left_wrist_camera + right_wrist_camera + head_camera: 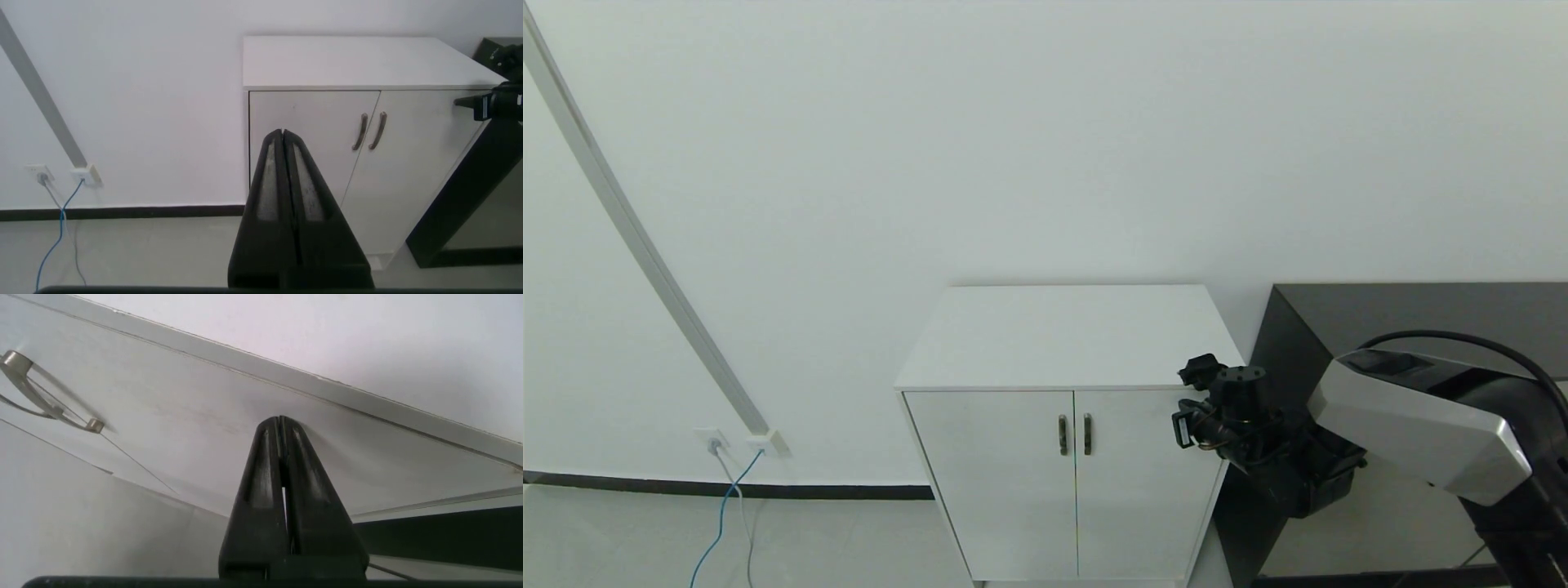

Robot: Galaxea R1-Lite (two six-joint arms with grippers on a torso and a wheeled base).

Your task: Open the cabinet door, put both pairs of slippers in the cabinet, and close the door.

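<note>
Clenched and empty, the right tool (282, 425) was nearer the cabinet (1054, 335); the door's upright handle (1087, 434) lay to its left.

You face a plain white wall (1045, 122); a grey cable duct (629, 229) slants down to two sockets (712, 441). Dark skirting (727, 490), pale floor (605, 539), black table (1421, 306) on the right.

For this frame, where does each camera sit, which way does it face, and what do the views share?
Head view: on the head, facing forward and down at the white cabinet; right arm at right.
Left wrist view: on the left wrist, facing along the shut left claw toward the cabinet front.
Right wrist view: on the right wrist, close to a cabinet door, along the shut right claw.
Shared: all three show the door handles.
</note>
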